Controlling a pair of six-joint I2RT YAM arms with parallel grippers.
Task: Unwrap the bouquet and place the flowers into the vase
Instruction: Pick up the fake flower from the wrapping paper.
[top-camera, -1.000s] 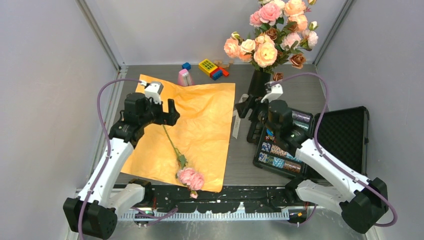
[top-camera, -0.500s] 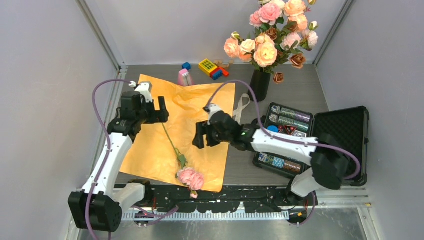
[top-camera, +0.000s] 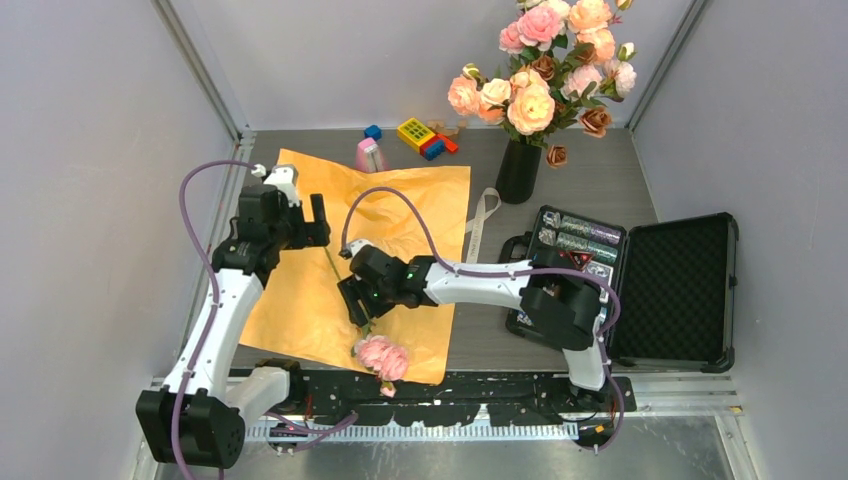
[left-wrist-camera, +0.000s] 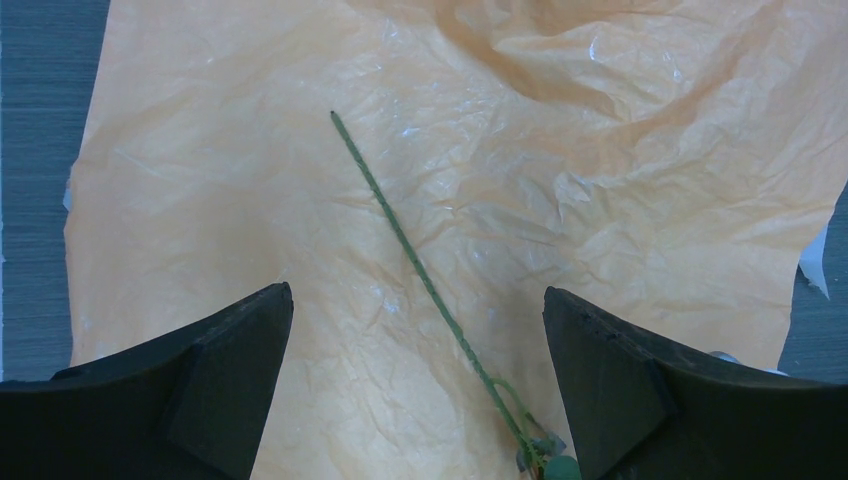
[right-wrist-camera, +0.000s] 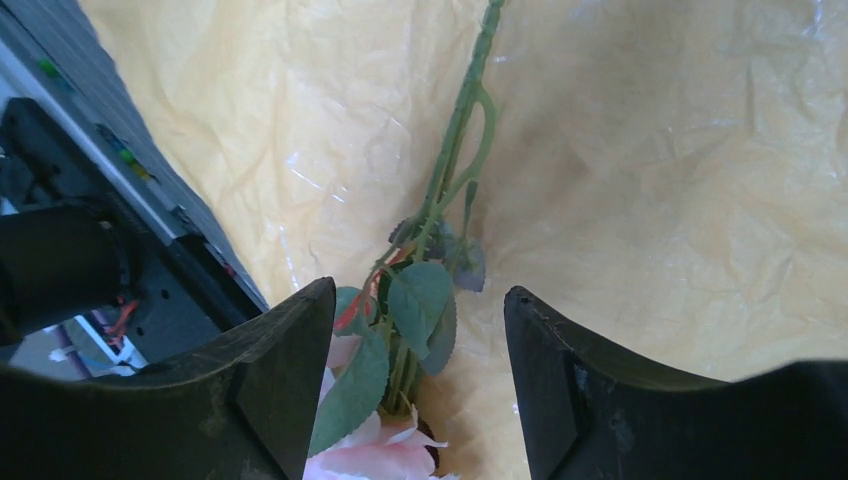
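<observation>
Rose (top-camera: 381, 357) lies alone on flattened orange paper (top-camera: 420, 200), head at the near edge. My left gripper (left-wrist-camera: 415, 330) hangs spread wide above the stem (left-wrist-camera: 400, 235); my right gripper (right-wrist-camera: 420, 320), jaws apart, straddles its leafy part, not closed. Back right, the black vase (top-camera: 518, 170) holds other blooms (top-camera: 530, 105).

No readable text
I can read nothing; marks on the yellow toy (top-camera: 414, 131), upper centre, are too small.
</observation>
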